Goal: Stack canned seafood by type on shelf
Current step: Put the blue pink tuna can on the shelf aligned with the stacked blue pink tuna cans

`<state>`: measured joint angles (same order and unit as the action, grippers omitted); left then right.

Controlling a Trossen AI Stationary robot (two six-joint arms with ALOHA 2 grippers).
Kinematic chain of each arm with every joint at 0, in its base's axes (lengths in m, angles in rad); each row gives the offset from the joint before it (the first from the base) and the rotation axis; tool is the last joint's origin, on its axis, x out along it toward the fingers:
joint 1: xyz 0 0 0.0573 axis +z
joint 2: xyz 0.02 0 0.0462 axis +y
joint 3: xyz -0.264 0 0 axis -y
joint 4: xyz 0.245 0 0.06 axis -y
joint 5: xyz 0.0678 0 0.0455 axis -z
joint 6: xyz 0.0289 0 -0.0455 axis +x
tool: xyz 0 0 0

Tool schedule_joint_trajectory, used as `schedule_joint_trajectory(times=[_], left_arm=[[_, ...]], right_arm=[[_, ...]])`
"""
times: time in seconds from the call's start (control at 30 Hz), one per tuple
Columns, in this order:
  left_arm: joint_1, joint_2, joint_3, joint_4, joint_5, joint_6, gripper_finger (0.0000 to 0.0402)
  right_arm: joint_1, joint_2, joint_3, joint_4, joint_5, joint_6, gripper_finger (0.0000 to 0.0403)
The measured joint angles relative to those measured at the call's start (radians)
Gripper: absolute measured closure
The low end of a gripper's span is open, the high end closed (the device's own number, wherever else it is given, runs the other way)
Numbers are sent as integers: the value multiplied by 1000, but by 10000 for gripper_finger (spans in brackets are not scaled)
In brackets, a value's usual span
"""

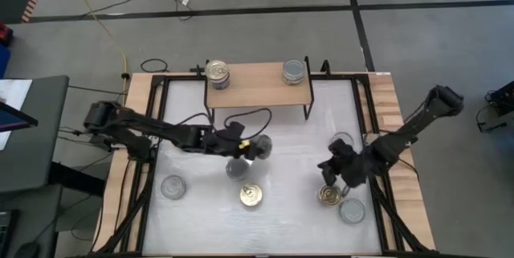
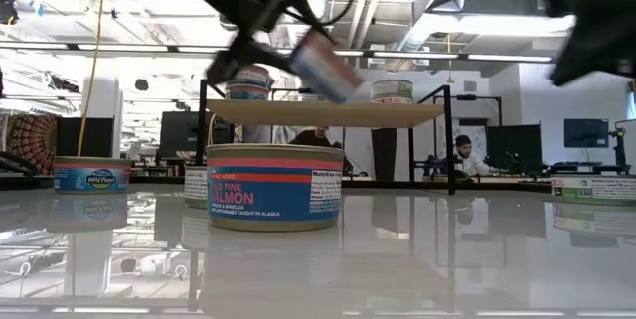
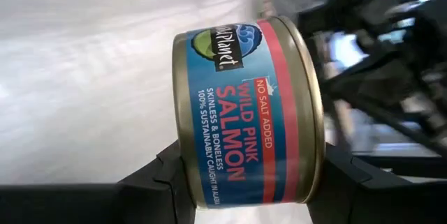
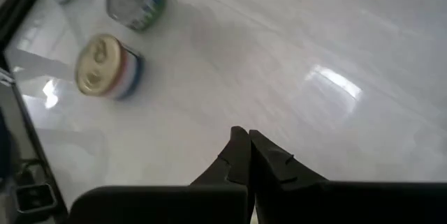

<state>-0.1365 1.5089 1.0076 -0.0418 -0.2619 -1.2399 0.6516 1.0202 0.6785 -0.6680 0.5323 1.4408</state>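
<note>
The light-wood shelf [image 1: 257, 88] stands at the table's far side, with a gold-lid tin [image 1: 218, 74] and a silver-lid tin [image 1: 294, 71] on top. My left gripper [image 1: 253, 147] is over the table's middle, shut on a blue-and-red salmon tin [image 3: 244, 112] that hangs tilted in the air [image 2: 323, 65], in front of the shelf [image 2: 328, 112]. Another salmon tin [image 1: 237, 169] stands on the table just below it [image 2: 273, 186]. My right gripper [image 1: 329, 167] hovers right of centre, shut and empty [image 4: 248, 147], near a gold-lid tin [image 1: 329, 195]. My left gripper pinches the salmon tin between its two fingers, one finger [image 3: 164, 178] at the bottom end and the other [image 3: 349, 182] at the gold-rimmed lid end [image 3: 307, 126]. The tin is lifted clear of the table and lies tilted, its label wall facing the wrist camera.
Loose tins stand on the white tabletop: silver-lid ones at the near left [image 1: 173, 186], near right [image 1: 352, 210] and right [image 1: 341, 141], a gold-lid one near the middle [image 1: 251, 196]. Black frame rails [image 1: 144, 169] run along both table sides. The shelf's middle is bare wood.
</note>
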Motion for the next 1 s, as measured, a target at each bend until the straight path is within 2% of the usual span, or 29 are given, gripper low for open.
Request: schedule_joint_trajectory(times=[0.07,0.13,0.23,0.3,0.43,0.57,0.63,0.77,0.87,0.93,1.0], left_arm=[[-29,-43,-7,-69,-54,-8,214],[-60,-93,-50,-64,-104,-38,214],[-116,-171,-164,-15,-179,-112,214],[-155,-215,-258,80,-236,-155,214],[-224,-288,-422,366,-358,-172,214],[-258,-300,-513,496,-421,-164,214],[-260,-305,-523,508,-424,-177,213],[-248,-306,-533,503,-413,-170,210],[-235,-326,-543,501,-370,-168,212],[-227,-352,-550,508,-345,-155,212],[-226,-387,-564,497,-341,-130,212]], right_arm=[[60,16,0,-43,36,81,378],[112,42,0,-57,64,133,378],[160,89,0,-35,104,183,378],[165,127,0,7,124,209,378],[120,215,0,191,194,211,378],[12,320,0,442,200,198,378],[-47,371,0,577,182,139,378],[-173,447,0,859,38,-109,378],[-246,482,0,1058,9,-258,373],[-287,499,19,1136,8,-321,360],[-321,508,50,1140,1,-366,340]])
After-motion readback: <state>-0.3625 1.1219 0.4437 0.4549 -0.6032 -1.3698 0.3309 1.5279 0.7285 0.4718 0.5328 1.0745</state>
